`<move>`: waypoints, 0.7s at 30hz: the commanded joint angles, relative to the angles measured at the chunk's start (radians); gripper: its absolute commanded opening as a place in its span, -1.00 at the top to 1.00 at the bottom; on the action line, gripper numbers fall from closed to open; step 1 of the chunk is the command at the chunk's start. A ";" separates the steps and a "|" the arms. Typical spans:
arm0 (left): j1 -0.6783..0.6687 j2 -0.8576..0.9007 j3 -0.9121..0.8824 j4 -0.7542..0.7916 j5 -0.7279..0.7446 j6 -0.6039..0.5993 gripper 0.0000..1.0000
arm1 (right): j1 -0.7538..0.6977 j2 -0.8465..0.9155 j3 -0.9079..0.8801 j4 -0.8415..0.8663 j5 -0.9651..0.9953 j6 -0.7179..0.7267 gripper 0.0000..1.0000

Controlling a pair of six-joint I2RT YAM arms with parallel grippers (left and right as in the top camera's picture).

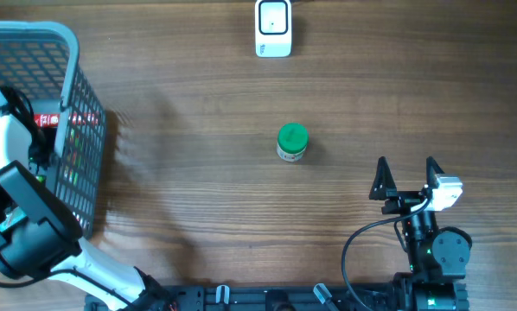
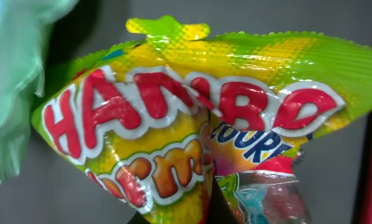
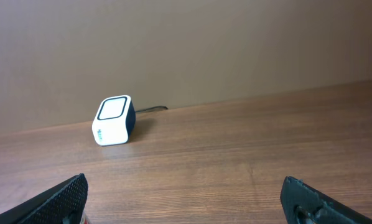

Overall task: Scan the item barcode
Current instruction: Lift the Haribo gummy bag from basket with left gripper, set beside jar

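Note:
A yellow-green Haribo candy bag [image 2: 142, 118] fills the left wrist view. My left gripper [image 2: 209, 210] is shut on its lower edge, and the foil bunches into a fold where the dark fingers pinch it. In the overhead view the left arm [image 1: 16, 207] reaches into the grey wire basket [image 1: 77, 112], which hides most of the bag. The white barcode scanner [image 1: 273, 28] stands at the table's far edge, its window facing up, and shows small in the right wrist view as the scanner [image 3: 114, 120]. My right gripper [image 1: 407, 177] rests open at the near right, empty.
A small jar with a green lid [image 1: 292, 142] stands mid-table between the scanner and the right gripper. Inside the basket, a pale green plastic packet [image 2: 15, 74] lies left of the bag and a red packet [image 1: 47, 119] shows through the wire.

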 commanded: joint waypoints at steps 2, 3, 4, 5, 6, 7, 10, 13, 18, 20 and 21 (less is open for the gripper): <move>0.017 -0.190 0.273 -0.188 0.020 0.019 0.92 | 0.004 -0.004 -0.001 0.002 0.014 0.006 -1.00; 0.020 -0.233 0.344 -0.225 0.020 0.019 0.92 | 0.004 -0.004 -0.001 0.002 0.014 0.006 -0.99; 0.022 -0.269 0.404 -0.250 0.020 0.019 0.92 | 0.004 -0.004 -0.001 0.002 0.014 0.006 -0.99; 0.022 -0.306 0.457 -0.271 0.020 0.019 0.92 | 0.004 -0.004 -0.001 0.002 0.014 0.006 -0.99; 0.022 -0.351 0.514 -0.287 0.021 0.019 0.92 | 0.004 -0.004 -0.001 0.002 0.014 0.006 -1.00; 0.018 -0.404 0.558 -0.291 0.030 0.019 0.92 | 0.004 -0.004 -0.001 0.002 0.014 0.006 -1.00; -0.056 -0.591 0.587 -0.286 0.190 0.004 0.92 | 0.004 -0.004 -0.001 0.002 0.014 0.005 -0.99; -0.276 -0.661 0.587 -0.288 0.315 0.006 0.92 | 0.004 -0.004 -0.001 0.002 0.014 0.006 -0.99; -0.826 -0.574 0.502 -0.363 -0.042 0.042 0.92 | 0.004 -0.004 -0.001 0.002 0.014 0.006 -0.99; -0.950 -0.502 0.417 -0.370 -0.132 0.041 0.92 | 0.004 -0.004 -0.001 0.002 0.014 0.006 -1.00; -0.999 -0.459 0.370 -0.367 -0.139 0.038 0.92 | 0.004 -0.004 -0.001 0.003 0.014 0.006 -0.99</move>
